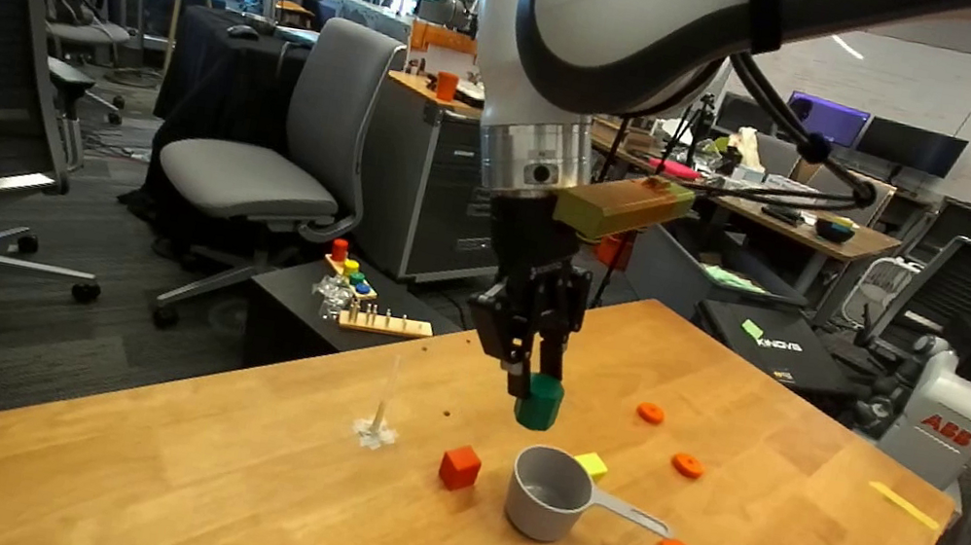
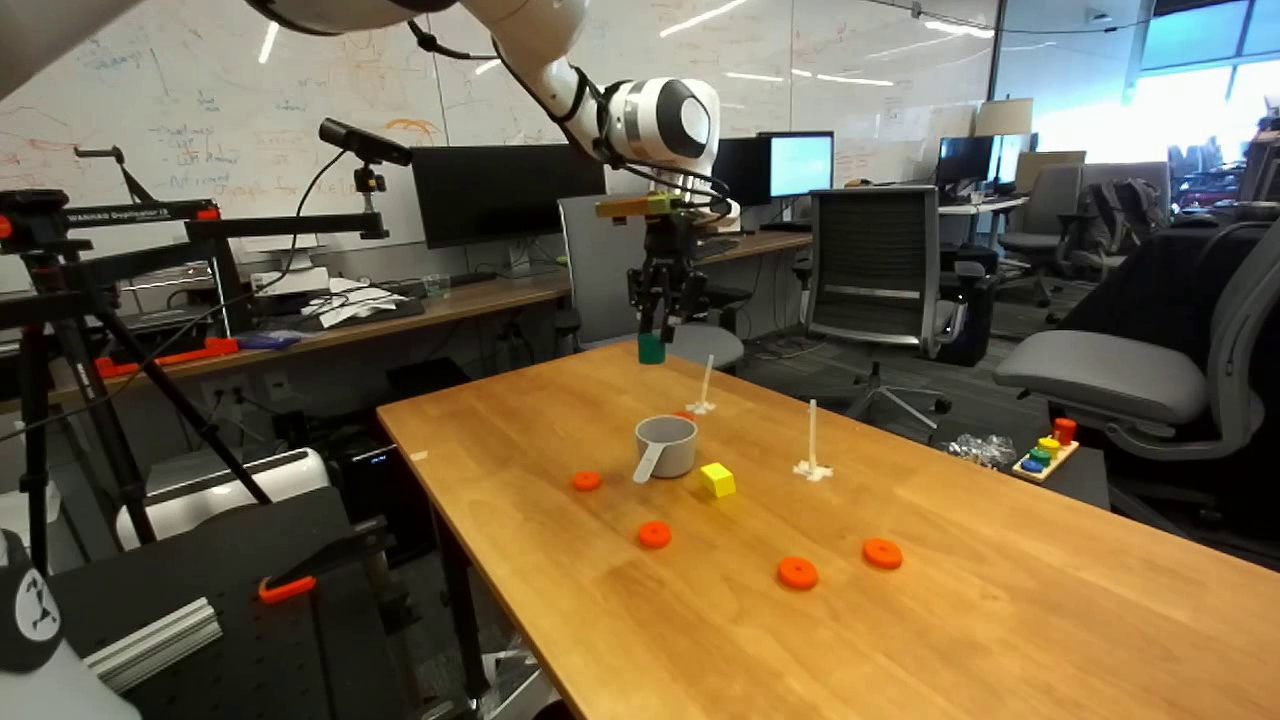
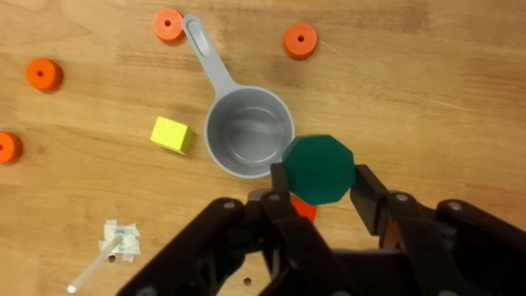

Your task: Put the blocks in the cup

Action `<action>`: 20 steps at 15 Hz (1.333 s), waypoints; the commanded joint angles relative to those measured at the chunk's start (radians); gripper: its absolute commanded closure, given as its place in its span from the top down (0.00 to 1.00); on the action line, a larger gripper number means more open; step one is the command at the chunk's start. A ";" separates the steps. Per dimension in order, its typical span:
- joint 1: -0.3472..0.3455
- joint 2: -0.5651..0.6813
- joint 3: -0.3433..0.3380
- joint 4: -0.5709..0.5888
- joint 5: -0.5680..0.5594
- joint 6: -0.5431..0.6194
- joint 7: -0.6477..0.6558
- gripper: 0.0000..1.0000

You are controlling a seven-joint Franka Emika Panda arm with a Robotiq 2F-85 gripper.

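Note:
My gripper (image 1: 533,381) is shut on a green many-sided block (image 1: 538,404) and holds it above the table; it also shows in the wrist view (image 3: 318,168). The grey cup (image 1: 538,516) stands upright, and its inside (image 3: 250,131) looks empty. In the wrist view the held block overlaps the cup's lower right rim. A red block (image 1: 460,468) sits beside the cup; in the wrist view (image 3: 305,209) it is partly hidden by the gripper. A yellow block (image 3: 170,135) lies on the cup's other side. Several orange discs (image 3: 300,40) with centre holes lie around; one touches or nearly touches the handle tip.
A thin upright peg (image 1: 380,413) is taped to the wooden table (image 1: 236,468); two such pegs, one here (image 2: 813,440), show in an exterior view. A dark side stand (image 1: 295,320) with toys is beyond the table edge. An ABB robot arm (image 1: 949,419) stands off the far corner.

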 commanded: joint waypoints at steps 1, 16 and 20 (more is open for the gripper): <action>-0.024 -0.153 -0.034 -0.240 -0.018 0.081 0.027 0.19; -0.054 -0.245 -0.039 -0.565 -0.089 0.375 -0.010 0.19; -0.050 -0.250 -0.034 -0.552 -0.101 0.384 -0.014 0.19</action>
